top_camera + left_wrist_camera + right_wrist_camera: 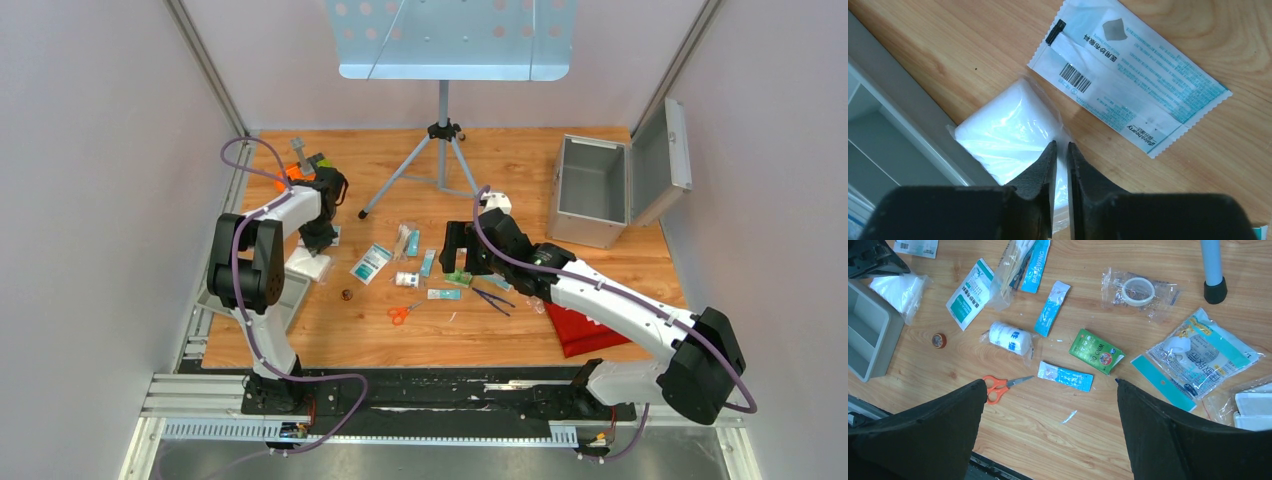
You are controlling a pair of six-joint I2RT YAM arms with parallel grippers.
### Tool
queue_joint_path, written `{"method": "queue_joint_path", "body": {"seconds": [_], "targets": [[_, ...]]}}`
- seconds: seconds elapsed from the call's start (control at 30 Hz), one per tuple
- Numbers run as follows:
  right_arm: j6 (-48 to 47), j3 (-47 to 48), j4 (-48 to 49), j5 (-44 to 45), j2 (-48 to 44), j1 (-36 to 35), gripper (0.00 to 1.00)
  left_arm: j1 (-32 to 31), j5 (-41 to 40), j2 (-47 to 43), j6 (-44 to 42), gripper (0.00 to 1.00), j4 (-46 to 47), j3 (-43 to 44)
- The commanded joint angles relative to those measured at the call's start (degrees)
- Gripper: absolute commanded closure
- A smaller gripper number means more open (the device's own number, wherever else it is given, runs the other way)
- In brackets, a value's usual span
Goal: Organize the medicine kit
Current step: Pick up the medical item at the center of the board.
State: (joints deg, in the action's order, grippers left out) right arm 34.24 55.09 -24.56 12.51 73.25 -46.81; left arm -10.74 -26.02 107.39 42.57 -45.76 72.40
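My left hand (1060, 148) points down at a tilt near the left edge of the table (480, 340). Its fingers are almost together, with only a thin slit between them, at the clear wrap of the white pad packet (1008, 127). I cannot tell whether they pinch the film. The packet lies flat with its long side along the rim of the grey tray (908, 105), touching it. On its far side a mask sachet (1133, 80) lies slantwise.

My right arm reaches from the near right corner to mid-table. My right hand (1050, 384) is held high with its fingers wide apart above the blue sachet (1065, 376) and green sachet (1095, 351). The scissors (998, 385) point their tips toward the right edge, with bare wood between them and the near edge. The metal case (595, 190) stands open at the far right corner.
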Motion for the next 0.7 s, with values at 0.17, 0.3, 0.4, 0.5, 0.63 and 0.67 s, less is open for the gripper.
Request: {"method": "queue_joint_path", "body": {"seconds": [0.17, 0.3, 0.4, 0.5, 0.63, 0.67], "targets": [[1.9, 0.8, 0.3, 1.8, -0.5, -0.2, 0.0, -1.1, 0.6, -5.8, 3.2, 1.0, -0.6, -0.5], [2.1, 0.4, 0.0, 2.4, -0.8, -0.3, 0.0, -2.6, -0.2, -11.9, 2.0, 1.0, -1.9, -0.8], [2.0, 0.5, -0.1, 2.9, -0.5, -0.2, 0.0, -4.7, 1.5, -15.8, -1.1, 1.0, -1.8, -0.9], [1.6, 0.6, -0.6, 5.4, -0.7, -0.2, 0.0, -6.9, 5.6, -18.6, -7.5, 1.0, -0.5, -0.8], [-0.2, 0.8, -2.1, 10.4, -1.1, -0.2, 0.0, -11.3, 13.1, -23.2, -16.4, 1.0, 5.0, -3.8], [-0.5, 0.7, -2.4, 11.7, -1.3, -0.2, 0.0, -12.7, 16.6, -24.0, -17.7, 1.0, 8.2, -5.7]]}}
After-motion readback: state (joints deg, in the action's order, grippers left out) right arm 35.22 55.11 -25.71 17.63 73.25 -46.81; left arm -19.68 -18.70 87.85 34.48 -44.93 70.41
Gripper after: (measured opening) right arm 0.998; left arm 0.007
